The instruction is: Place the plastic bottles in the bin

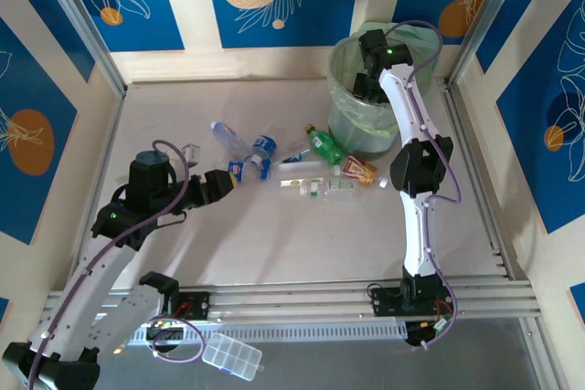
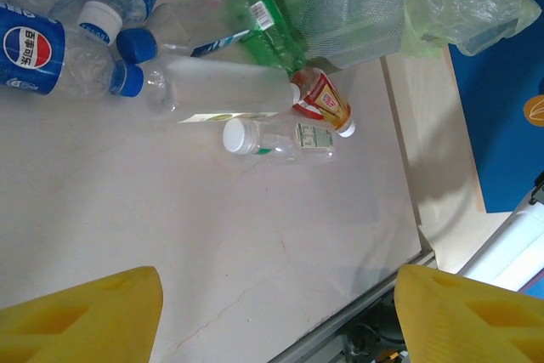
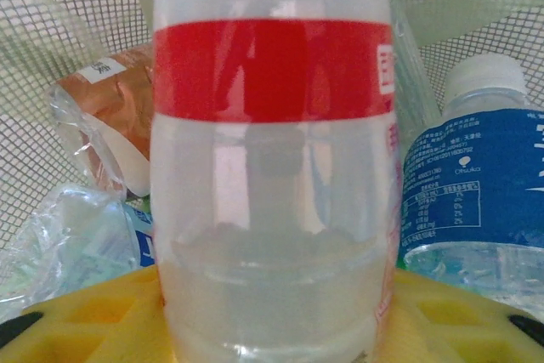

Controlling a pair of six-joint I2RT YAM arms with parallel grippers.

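Dangling inside the bin (image 1: 344,116), the right pincer (image 3: 272,329) is opening to let go of a red-banded bottle (image 3: 272,125). Three others lie in there already (one blue-labelled, two crushed, as far as I can count). On the table (image 1: 274,244) I count about seven bottles (image 2: 221,91) left, clustered near the bin's foot. The left pincer (image 2: 272,320) hovers over them, spread wide and empty.
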